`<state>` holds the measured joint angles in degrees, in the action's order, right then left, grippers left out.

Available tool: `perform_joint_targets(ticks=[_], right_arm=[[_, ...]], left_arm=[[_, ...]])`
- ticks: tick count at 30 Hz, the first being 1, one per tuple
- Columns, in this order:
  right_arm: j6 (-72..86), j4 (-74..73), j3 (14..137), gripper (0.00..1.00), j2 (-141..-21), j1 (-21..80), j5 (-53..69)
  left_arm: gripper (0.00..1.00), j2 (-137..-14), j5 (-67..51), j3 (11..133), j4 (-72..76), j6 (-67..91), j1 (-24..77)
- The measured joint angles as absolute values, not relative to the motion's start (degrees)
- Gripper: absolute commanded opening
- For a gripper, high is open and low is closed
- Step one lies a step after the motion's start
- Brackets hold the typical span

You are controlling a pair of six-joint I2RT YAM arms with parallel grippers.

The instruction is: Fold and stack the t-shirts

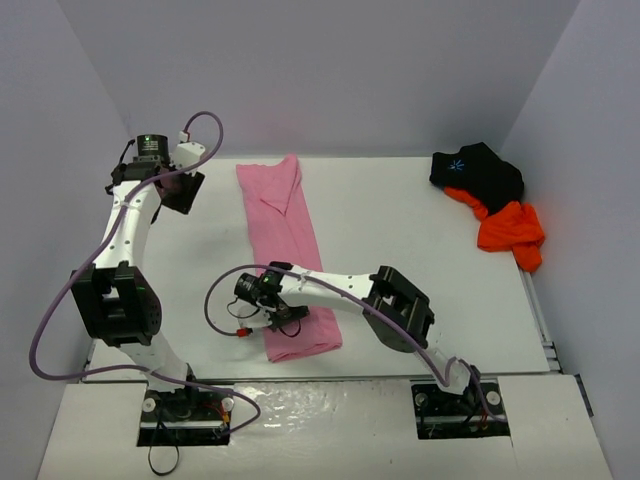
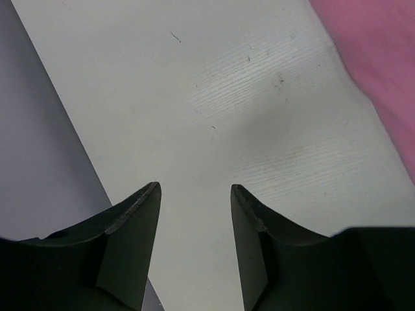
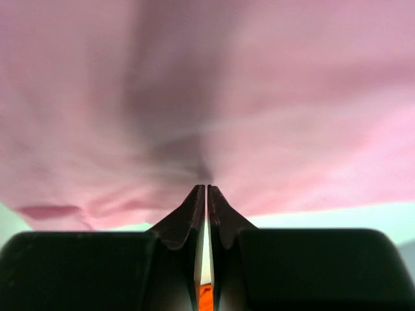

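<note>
Item: three shirts on a white table (image 1: 400, 260). Pink shirt (image 1: 285, 250): folded lengthwise into a narrow strip left of centre, running from 12 o'clock to 6 o'clock, the far end bunched with a flap turned over; crosswise folds not yet made. Black shirt (image 1: 478, 172) and orange shirt (image 1: 512, 228): crumpled and touching in the 2 o'clock corner, neither folded; no stack begun. Judged roughly a sixth done, with one shirt part-folded and two untouched. Right gripper (image 1: 288, 322): at the strip's 6 o'clock end, fingers (image 3: 188, 217) pressed together with their tips against pink cloth; whether any fabric was pinched could not be told. Left gripper (image 2: 194, 188): at 10 o'clock over bare table just beside the strip, fingers apart, holding nothing.
</note>
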<state>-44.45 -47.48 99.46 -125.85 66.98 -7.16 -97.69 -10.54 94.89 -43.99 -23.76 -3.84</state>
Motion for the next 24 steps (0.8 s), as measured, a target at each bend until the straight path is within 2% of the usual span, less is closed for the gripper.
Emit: perform_joint_targets(ticks=[2, 3, 5, 6, 7, 9, 10, 16, 21, 24], right_arm=[[-43.5, -47.1, 100.0, 0.25, -123.8, 66.5, -9.2], [-43.1, -47.0, 100.2, 0.32, -122.5, 66.3, -10.2], [-42.3, -46.5, 100.6, 0.37, -118.9, 65.7, -12.3], [-42.0, -46.0, 100.7, 0.34, -116.8, 65.2, -13.1], [-41.9, -45.6, 101.0, 0.27, -114.9, 64.8, -13.6], [-41.8, -44.6, 102.0, 0.06, -111.8, 63.4, -14.6], [-41.9, -43.7, 102.4, 0.01, -110.5, 62.4, -14.9], [-45.4, -36.4, 104.9, 0.00, -110.4, 52.6, -13.8], [-48.5, -33.6, 113.9, 0.00, -120.3, 45.9, -10.3], [-49.9, -33.0, 119.8, 0.00, -127.8, 44.4, -8.0]], left_arm=[[0.47, -97.7, -11.1, 94.9, -44.0, -23.7, -3.8], [0.48, -97.7, -11.5, 94.9, -44.0, -23.8, -3.8], [0.49, -97.6, -12.3, 94.9, -44.2, -23.8, -3.8], [0.49, -97.6, -12.6, 94.9, -44.3, -23.8, -3.8], [0.49, -97.6, -12.8, 95.0, -44.5, -23.8, -3.8], [0.49, -97.6, -13.1, 95.2, -45.0, -23.8, -3.8], [0.49, -97.6, -13.2, 95.6, -45.4, -23.8, -3.8], [0.49, -97.8, -13.2, 99.5, -46.2, -23.1, -3.8], [0.50, -97.8, -13.0, 99.5, -46.0, -22.2, -3.8], [0.56, -97.8, -11.9, 99.5, -46.0, -21.3, -3.8]])
